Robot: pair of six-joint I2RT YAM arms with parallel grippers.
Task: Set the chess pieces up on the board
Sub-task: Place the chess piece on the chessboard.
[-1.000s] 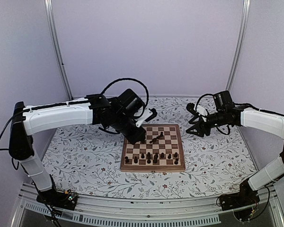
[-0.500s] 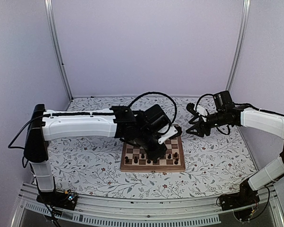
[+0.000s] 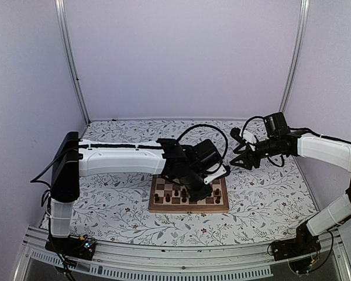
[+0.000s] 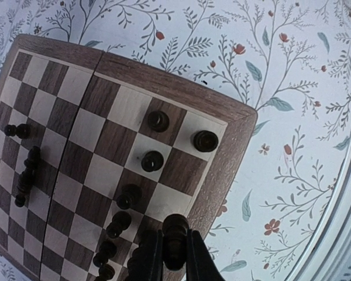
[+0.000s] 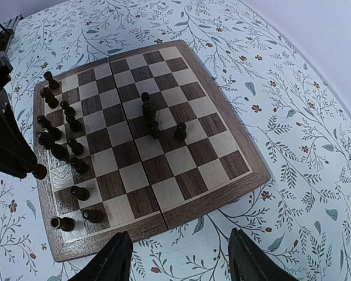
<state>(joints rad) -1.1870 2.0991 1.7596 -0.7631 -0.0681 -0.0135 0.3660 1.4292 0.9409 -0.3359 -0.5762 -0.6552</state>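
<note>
Wrist camera on the left showed what the top one hid: the left tool point(image 4: 174, 260) pinched one dark chess piece point(image 4: 175, 229) over the board point(image 4: 164, 82) edge. Small dark pieces point(image 5: 74, 124) stood in rows on the brown-and-tan board on the desk point(image 5: 292, 146), and the right tool point(image 5: 176, 257) gaped wide.

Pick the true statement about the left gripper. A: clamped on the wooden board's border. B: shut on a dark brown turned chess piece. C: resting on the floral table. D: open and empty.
B: the left wrist view shows the left gripper closed on a dark brown turned chess piece, held above the checkered wooden board.
</note>
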